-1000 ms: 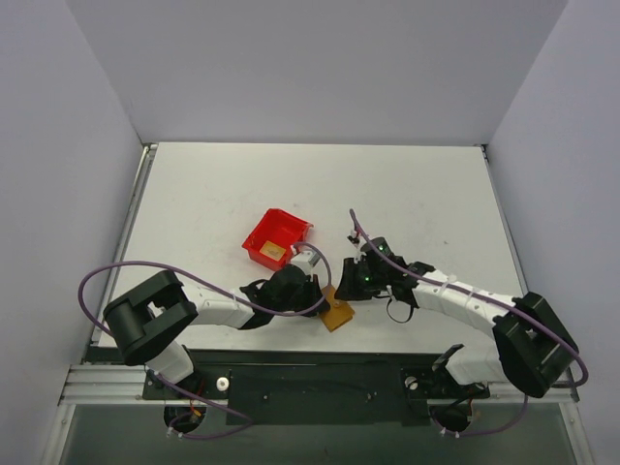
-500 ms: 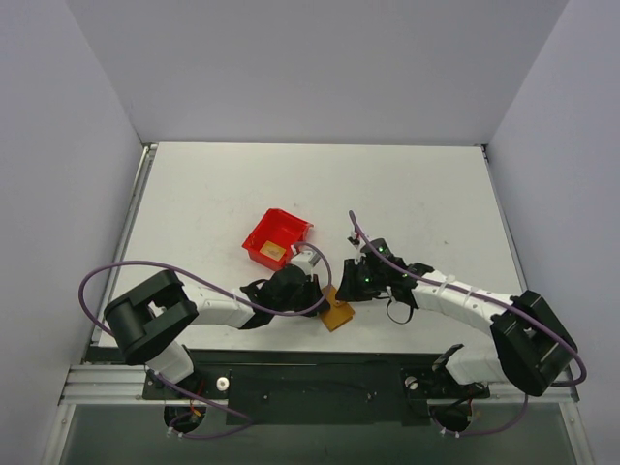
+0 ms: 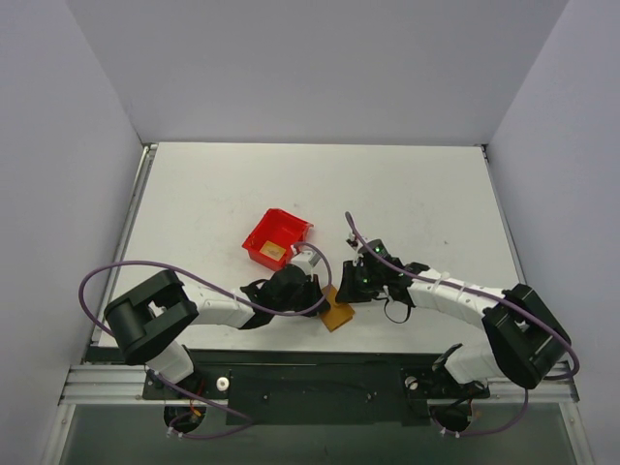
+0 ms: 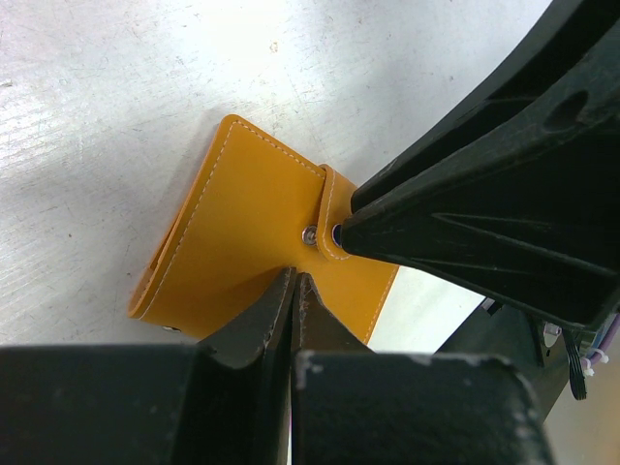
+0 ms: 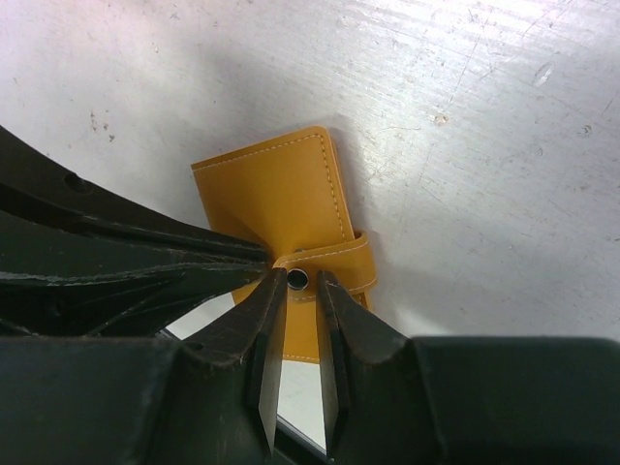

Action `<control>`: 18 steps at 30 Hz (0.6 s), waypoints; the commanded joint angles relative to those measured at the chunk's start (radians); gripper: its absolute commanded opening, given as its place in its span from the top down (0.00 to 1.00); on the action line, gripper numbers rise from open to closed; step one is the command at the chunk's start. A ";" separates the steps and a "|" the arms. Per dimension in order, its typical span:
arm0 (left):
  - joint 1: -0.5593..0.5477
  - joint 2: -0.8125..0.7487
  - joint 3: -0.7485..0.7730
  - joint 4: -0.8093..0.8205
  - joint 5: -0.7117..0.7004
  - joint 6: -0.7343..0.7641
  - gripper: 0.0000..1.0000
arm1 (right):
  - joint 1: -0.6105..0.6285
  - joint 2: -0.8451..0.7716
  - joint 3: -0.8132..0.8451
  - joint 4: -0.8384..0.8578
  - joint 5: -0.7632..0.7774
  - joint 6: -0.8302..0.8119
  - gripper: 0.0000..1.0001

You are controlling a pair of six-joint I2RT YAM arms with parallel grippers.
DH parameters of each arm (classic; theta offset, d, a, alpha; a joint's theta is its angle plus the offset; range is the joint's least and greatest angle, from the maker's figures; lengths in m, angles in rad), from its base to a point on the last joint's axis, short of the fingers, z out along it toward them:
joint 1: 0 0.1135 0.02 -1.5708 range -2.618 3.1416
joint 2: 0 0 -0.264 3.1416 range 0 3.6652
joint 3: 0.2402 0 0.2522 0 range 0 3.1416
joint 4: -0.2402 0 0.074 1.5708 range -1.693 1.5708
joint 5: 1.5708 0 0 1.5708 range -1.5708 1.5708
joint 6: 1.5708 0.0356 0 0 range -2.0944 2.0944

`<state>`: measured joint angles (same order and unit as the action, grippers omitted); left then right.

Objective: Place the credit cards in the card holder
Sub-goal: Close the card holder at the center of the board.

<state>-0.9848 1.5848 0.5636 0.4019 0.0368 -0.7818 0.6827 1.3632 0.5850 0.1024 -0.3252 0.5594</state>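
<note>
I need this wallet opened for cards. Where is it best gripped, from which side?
Likely by the snap tab, coming from the wallet edge it wraps over: it loops clear of the flat cover, easy to pinch, while the left gripper holds another edge.

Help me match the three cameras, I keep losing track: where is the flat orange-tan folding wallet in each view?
Top external: flat orange-tan folding wallet low centre, near the white table's front edge.
Left wrist: wallet left of centre.
Right wrist: wallet at centre.
Shared landmark: its strap tab with metal snap, clear in both wrist views, too small to tell from above.
</note>
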 commanded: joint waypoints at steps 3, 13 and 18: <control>-0.002 0.041 0.001 -0.084 -0.002 0.013 0.98 | 0.006 0.019 0.015 0.016 0.009 -0.007 0.85; -0.002 0.043 -0.001 -0.083 -0.003 0.012 0.98 | 0.006 0.033 0.021 0.020 -0.003 -0.006 0.85; -0.002 0.044 -0.001 -0.083 -0.003 0.009 0.98 | 0.008 0.030 0.018 0.022 -0.015 -0.004 0.85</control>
<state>-0.9848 1.5864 0.5648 0.4030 0.0368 -0.7818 0.6827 1.3869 0.5850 0.1101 -0.3283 0.5598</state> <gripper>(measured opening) 0.076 0.150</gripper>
